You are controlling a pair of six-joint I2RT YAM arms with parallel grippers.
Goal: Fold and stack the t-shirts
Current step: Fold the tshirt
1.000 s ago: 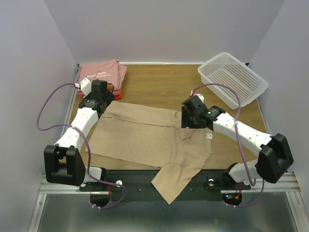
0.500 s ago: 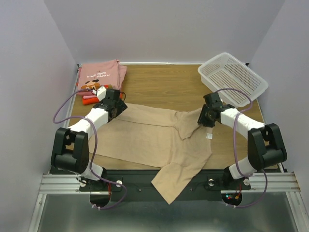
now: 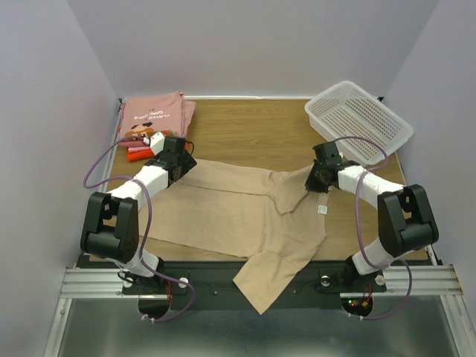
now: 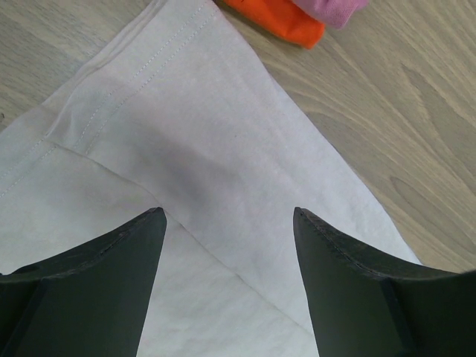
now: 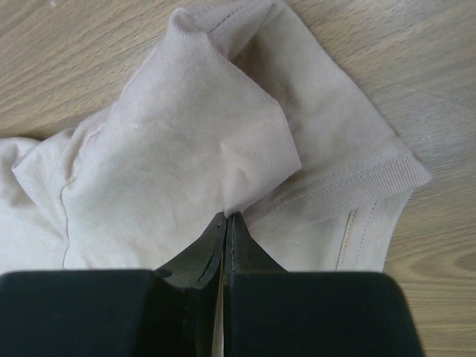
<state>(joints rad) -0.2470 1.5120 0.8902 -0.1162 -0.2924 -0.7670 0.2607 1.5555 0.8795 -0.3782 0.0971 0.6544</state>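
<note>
A tan t-shirt (image 3: 223,212) lies spread across the table, one part hanging over the near edge. My right gripper (image 3: 315,181) is at its far right end. In the right wrist view the right gripper (image 5: 225,217) is shut on a raised pinch of the tan cloth (image 5: 186,126) beside the ribbed collar. My left gripper (image 3: 181,158) hovers over the shirt's far left corner. The left wrist view shows that gripper (image 4: 228,213) open, with flat tan cloth (image 4: 186,134) below and nothing between its fingers. Folded pink t-shirts (image 3: 152,111) and a red-orange one (image 3: 137,154) sit at the far left.
A white perforated basket (image 3: 357,119) stands at the far right corner, just beyond the right arm. The red-orange cloth (image 4: 279,18) and a pink edge (image 4: 335,9) lie close ahead of the left gripper. Purple walls enclose the wooden table (image 3: 245,130).
The right gripper moved right to the shirt's collar area and closed on a fold of cloth. The left gripper shifted right onto the shirt's far left corner, staying open.
</note>
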